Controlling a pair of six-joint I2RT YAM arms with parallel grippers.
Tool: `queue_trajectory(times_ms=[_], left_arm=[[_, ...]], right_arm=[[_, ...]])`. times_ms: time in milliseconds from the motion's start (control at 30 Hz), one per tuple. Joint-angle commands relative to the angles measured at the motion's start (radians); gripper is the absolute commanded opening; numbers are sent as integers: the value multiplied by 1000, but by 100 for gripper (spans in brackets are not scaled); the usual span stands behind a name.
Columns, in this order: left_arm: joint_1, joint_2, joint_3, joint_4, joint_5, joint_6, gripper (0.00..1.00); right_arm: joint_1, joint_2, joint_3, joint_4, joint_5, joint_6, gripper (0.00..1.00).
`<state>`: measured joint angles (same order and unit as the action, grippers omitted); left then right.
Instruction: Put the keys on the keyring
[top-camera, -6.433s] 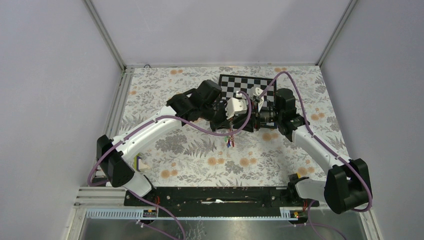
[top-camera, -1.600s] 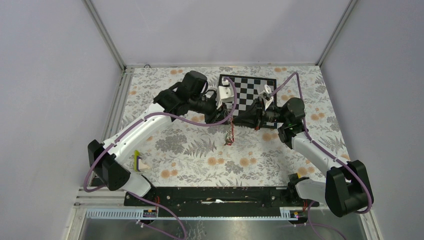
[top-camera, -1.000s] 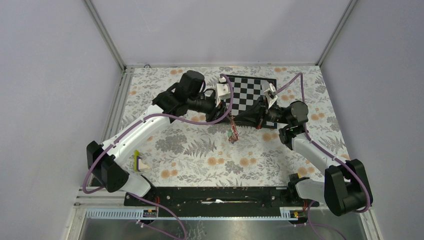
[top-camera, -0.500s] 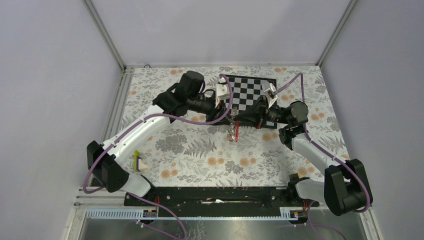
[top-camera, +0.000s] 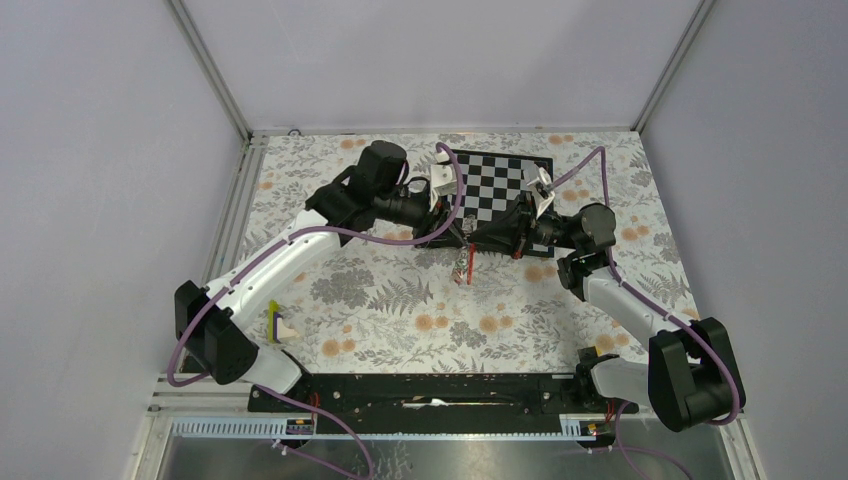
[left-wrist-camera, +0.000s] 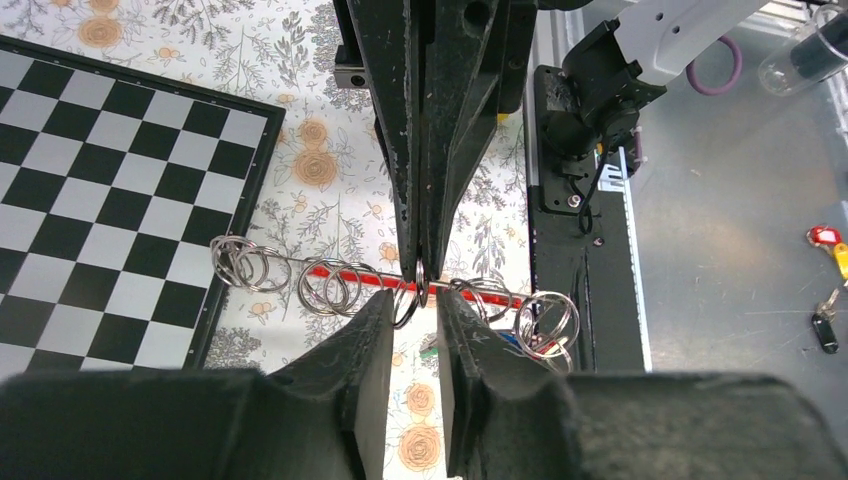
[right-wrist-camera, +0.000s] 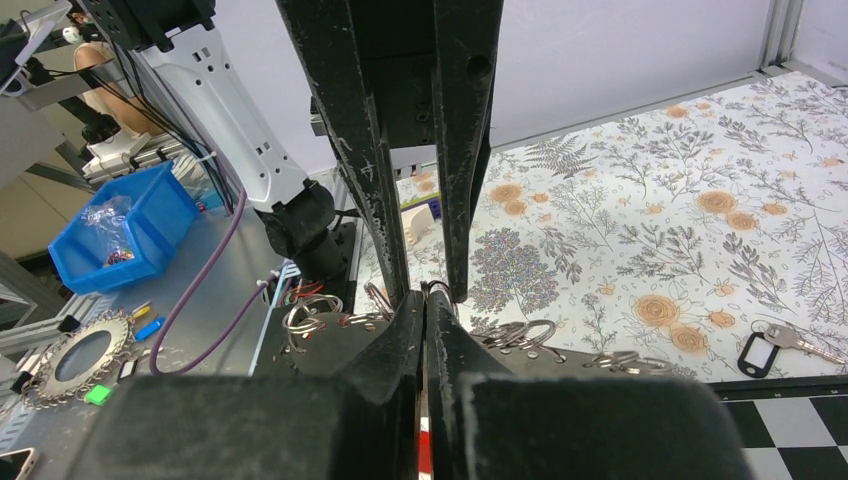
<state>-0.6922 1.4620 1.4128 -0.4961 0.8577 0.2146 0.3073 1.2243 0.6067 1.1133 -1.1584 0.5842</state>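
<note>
At chessboard's (top-camera: 500, 172) near edge, keyring (left-wrist-camera: 340, 285) is pinched by closed right tool (right-wrist-camera: 424, 300); left tool (left-wrist-camera: 415, 300) slightly parted; rings (top-camera: 462, 268) hung free, barely shifted.

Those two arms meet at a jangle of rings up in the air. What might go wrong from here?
The keyrings hang above the table, pinched by the shut right end effector; a slip would likely drop them. The left end effector, jaws slightly apart, sits tip to tip with it, so they may bump.
</note>
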Motion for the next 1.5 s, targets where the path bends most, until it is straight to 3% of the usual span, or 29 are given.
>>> queue_trajectory(times_ms=[0, 200, 300, 533, 667, 733, 1000, 1467], left_arm=[[3, 16, 25, 62, 47, -27, 20], [3, 32, 28, 48, 71, -20, 0], [3, 34, 46, 3, 68, 11, 0], [-35, 11, 87, -204, -159, 204, 0], [-91, 36, 142, -333, -323, 298, 0], [-103, 42, 159, -358, -358, 314, 0], [-137, 75, 231, -405, -423, 337, 0], [-141, 109, 250, -379, -352, 311, 0]], right_arm=[[-7, -10, 1, 79, 31, -17, 0], [-6, -15, -1, 82, 32, -18, 0], [-7, -19, -5, 70, 35, -36, 4], [-14, -52, 20, -177, 1, -268, 44], [-14, -66, 72, -435, -13, -486, 54], [-13, -68, 92, -529, -16, -559, 55], [7, -53, 75, -521, -39, -556, 57], [76, -23, 79, -543, -23, -580, 41]])
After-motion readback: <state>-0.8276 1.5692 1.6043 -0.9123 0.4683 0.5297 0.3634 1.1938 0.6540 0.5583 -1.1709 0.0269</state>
